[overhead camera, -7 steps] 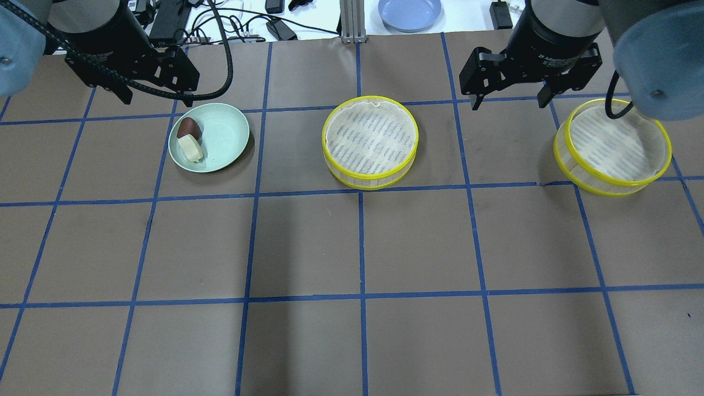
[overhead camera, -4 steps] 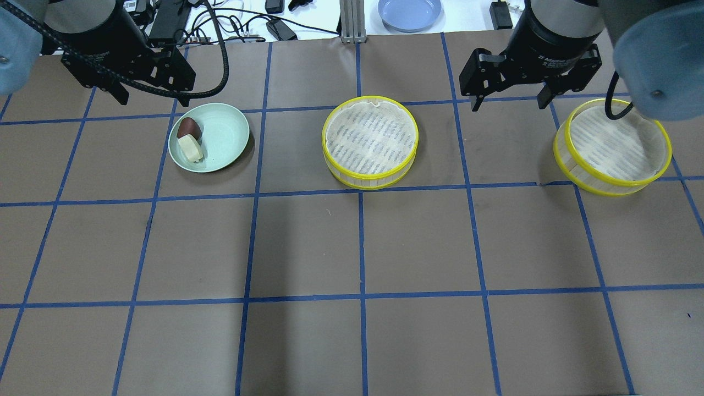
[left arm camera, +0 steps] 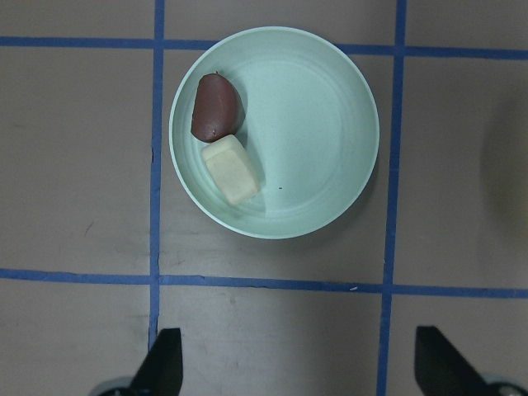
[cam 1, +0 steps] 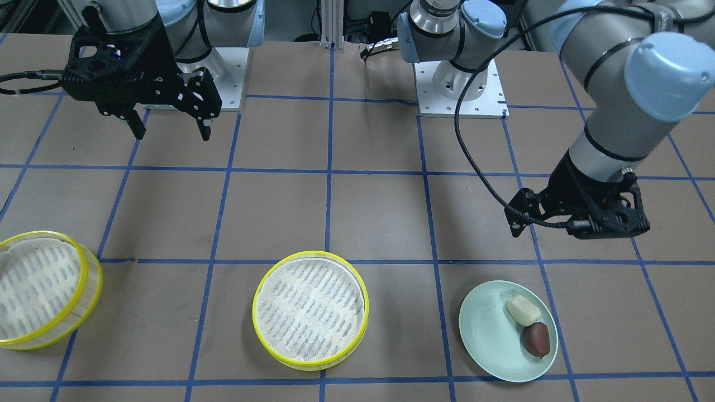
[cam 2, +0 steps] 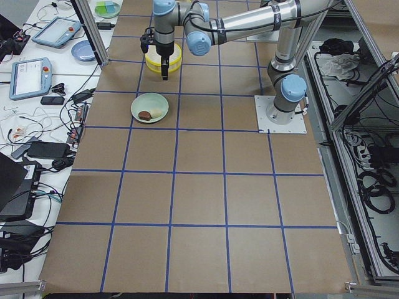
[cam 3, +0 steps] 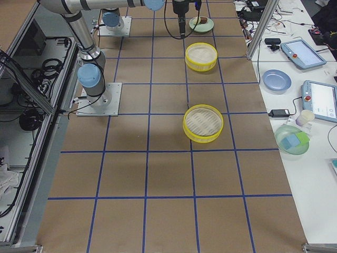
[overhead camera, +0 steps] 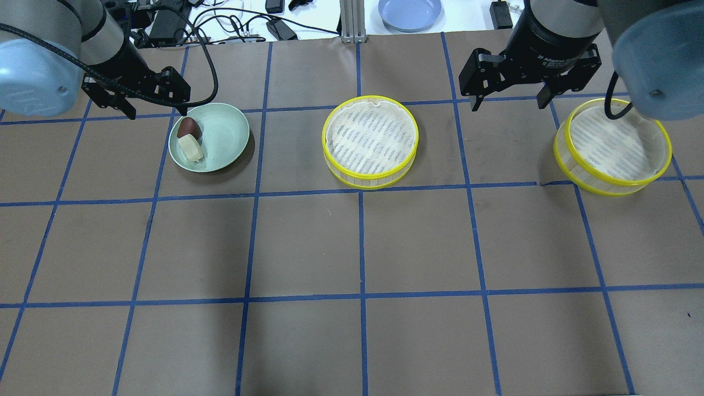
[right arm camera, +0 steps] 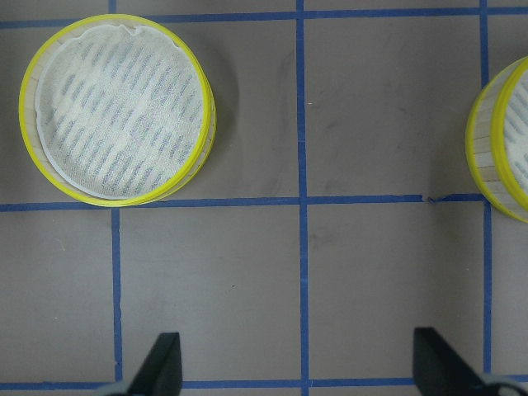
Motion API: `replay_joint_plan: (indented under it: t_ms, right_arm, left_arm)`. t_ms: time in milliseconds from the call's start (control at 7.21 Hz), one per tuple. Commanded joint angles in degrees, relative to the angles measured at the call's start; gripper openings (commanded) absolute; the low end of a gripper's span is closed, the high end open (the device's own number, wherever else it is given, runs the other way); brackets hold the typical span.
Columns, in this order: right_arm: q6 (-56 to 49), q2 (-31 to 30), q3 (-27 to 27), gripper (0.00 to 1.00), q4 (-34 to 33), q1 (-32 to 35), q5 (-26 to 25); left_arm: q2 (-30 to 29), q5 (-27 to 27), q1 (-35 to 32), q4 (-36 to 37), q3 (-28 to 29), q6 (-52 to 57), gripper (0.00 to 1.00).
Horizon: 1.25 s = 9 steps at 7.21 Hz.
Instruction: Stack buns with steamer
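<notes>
A cream-white bun (overhead camera: 191, 148) and a reddish-brown bun (overhead camera: 188, 127) lie side by side on the left part of a mint-green plate (overhead camera: 223, 137). My left gripper (overhead camera: 157, 113) is open and empty, hovering over the plate's back-left edge. Its wrist view shows the cream bun (left arm camera: 233, 169), the brown bun (left arm camera: 216, 107) and the plate (left arm camera: 313, 140) ahead of the fingers. One steamer tier (overhead camera: 369, 142) stands empty mid-table, the other tier (overhead camera: 613, 146) at far right. My right gripper (overhead camera: 507, 104) is open and empty, high between the two tiers.
A blue plate (overhead camera: 410, 12) and cables lie on the white bench beyond the table's far edge. The arm bases (cam 1: 458, 89) stand at the robot's side. Blue tape lines grid the brown table cover.
My left gripper has come down and shifted slightly toward the plate's back-left edge, still open. The right gripper, buns and steamer tiers have not moved.
</notes>
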Motion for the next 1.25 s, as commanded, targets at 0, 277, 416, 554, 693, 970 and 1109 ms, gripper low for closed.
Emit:
replay_joint_plan:
  t_ms: [0,277,416,554,693,970,1109]
  right_arm:
    - [0.0,0.0,0.0,1.0,-0.35,0.0,0.09]
    - [0.09,0.09,0.0,1.0,-0.27,0.0,0.09]
    - [0.0,0.09,0.0,1.0,-0.18,0.0,0.09]
    - [0.09,0.09,0.0,1.0,-0.27,0.0,0.17]
    - [0.09,0.09,0.0,1.0,-0.27,0.0,0.17]
    - [0.09,0.09,0.0,1.0,-0.27,0.0,0.09]
    - [0.09,0.0,0.0,1.0,-0.27,0.0,0.17]
  left_arm:
    - [-5.6,-1.15,1.78,7.17,-0.9,0.02,1.0]
    - [-10.53,-1.07,2.66,8.95,-0.99,-0.16,0.97]
    - [-12.9,-0.99,2.84,9.74,-0.9,-0.07,0.96]
    - [-14.84,-0.99,3.54,9.75,-0.9,-0.16,0.96]
    - [-16.25,-0.99,3.72,10.45,-0.9,-0.16,0.95]
    - [-19.06,-1.07,3.72,12.12,-0.9,-0.51,0.9]
    - [-19.68,-1.07,3.72,12.13,-0.73,-0.86,0.68]
